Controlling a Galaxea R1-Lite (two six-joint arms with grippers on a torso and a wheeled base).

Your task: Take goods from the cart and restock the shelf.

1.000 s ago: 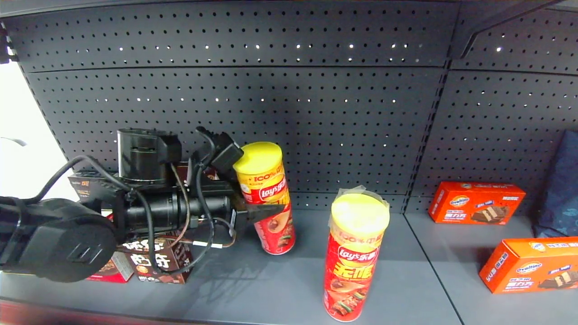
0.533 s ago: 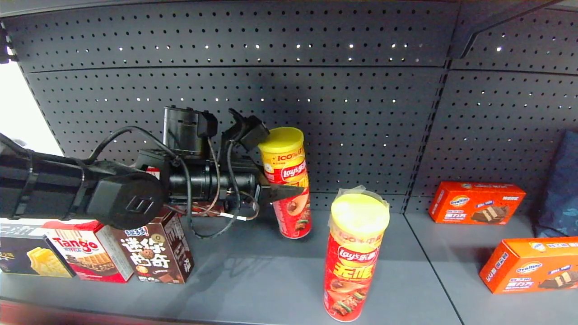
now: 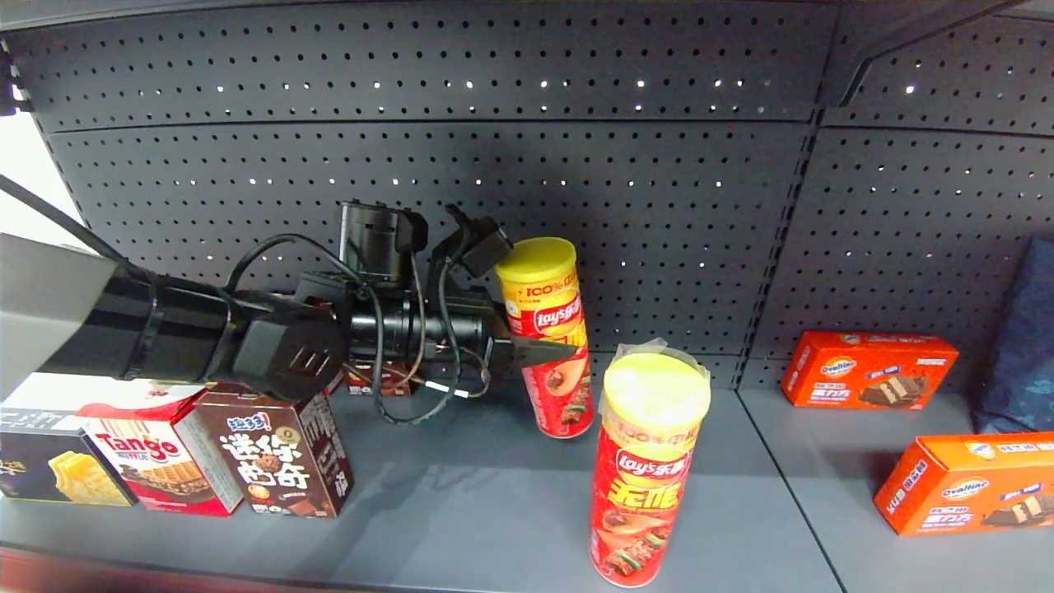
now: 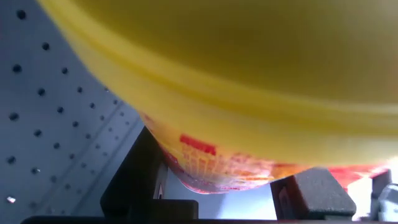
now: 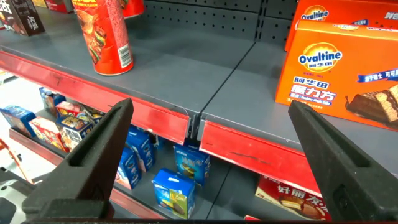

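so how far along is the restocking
Done: one chip can stands at the shelf front. In hand: the left gripper holds a second can, tilted, near the back panel. To do: set it upright and release; the right gripper is open and empty.

The left end effector has carried its can rightward along the shelf, closer to the front can.
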